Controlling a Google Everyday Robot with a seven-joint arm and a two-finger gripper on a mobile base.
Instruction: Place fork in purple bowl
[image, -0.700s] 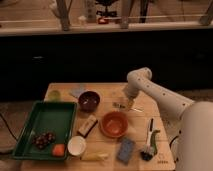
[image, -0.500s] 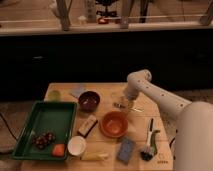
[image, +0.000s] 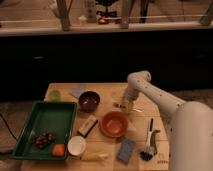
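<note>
The dark purple bowl (image: 89, 100) stands on the wooden table (image: 107, 91), left of centre towards the back. My gripper (image: 125, 105) is low over the table just right of the bowl, behind the orange bowl (image: 115, 123). A thin greyish sliver that may be the fork (image: 136, 109) lies on the table right beside the gripper. I cannot tell whether the gripper touches it.
A green tray (image: 47, 116) with dark fruit sits at the left. A small white bowl (image: 76, 145), a brown box (image: 88, 125), a blue sponge (image: 125, 149) and a black-and-green dish brush (image: 150, 141) lie along the front. The robot's white body (image: 192, 137) fills the right.
The gripper has sunk slightly towards the table at the same spot. Nothing else has moved.
</note>
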